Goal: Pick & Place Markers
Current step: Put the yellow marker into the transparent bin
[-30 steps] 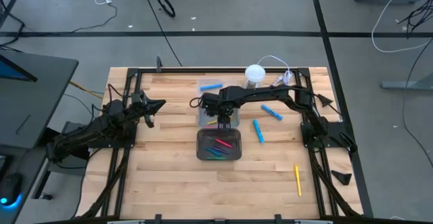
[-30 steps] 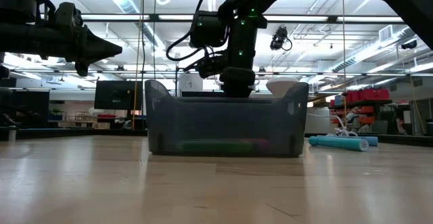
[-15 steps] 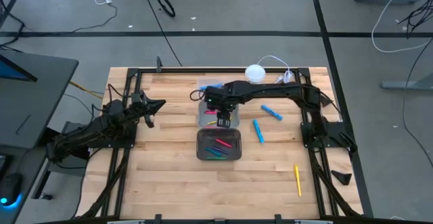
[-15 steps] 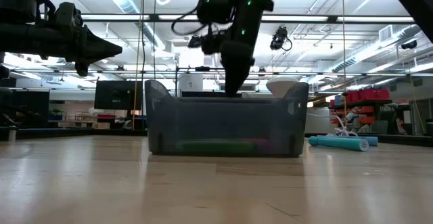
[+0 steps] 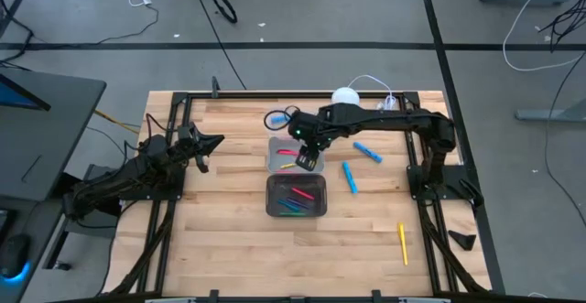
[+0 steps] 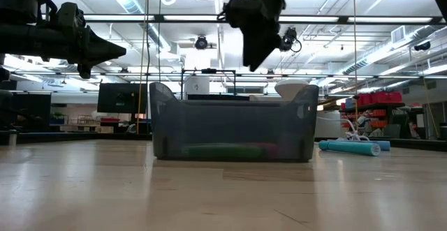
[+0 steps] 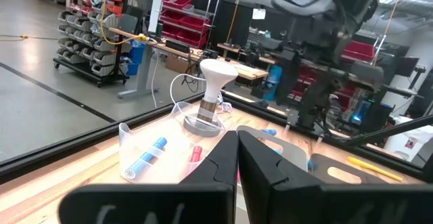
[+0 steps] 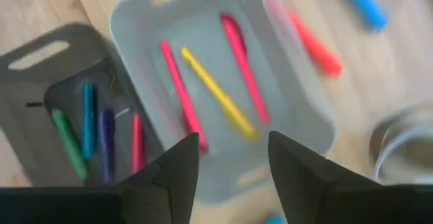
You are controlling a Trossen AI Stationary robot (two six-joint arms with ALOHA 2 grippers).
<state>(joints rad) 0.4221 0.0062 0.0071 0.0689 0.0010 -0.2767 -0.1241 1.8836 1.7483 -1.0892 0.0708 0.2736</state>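
My right gripper [image 5: 309,159] hangs open, pointing steeply down, well above a light grey tray [image 5: 276,147] and touching nothing. In that tray lie two pink markers [image 8: 177,82] and a yellow marker [image 8: 216,92]. Just nearer stands a dark grey tray [image 5: 296,196] with green, blue, purple and red markers [image 8: 88,119] on its floor. Two blue markers [image 5: 350,177] lie loose on the wood right of the trays, and a yellow marker [image 5: 403,243] near the right front. My left gripper [image 5: 207,145] waits shut and level at the table's left.
A white-domed metal cylinder [image 5: 345,97] stands at the far edge, with a cable beside it. A clear tray [image 7: 145,158] holding a blue marker sits left of it. A red marker [image 8: 312,46] lies in the clear tray beside the light tray. Black frame rails border the table.
My right gripper has risen straight up out of the light grey tray, staying open, and has rolled about its own pointing line. The markers in both trays have kept their places.
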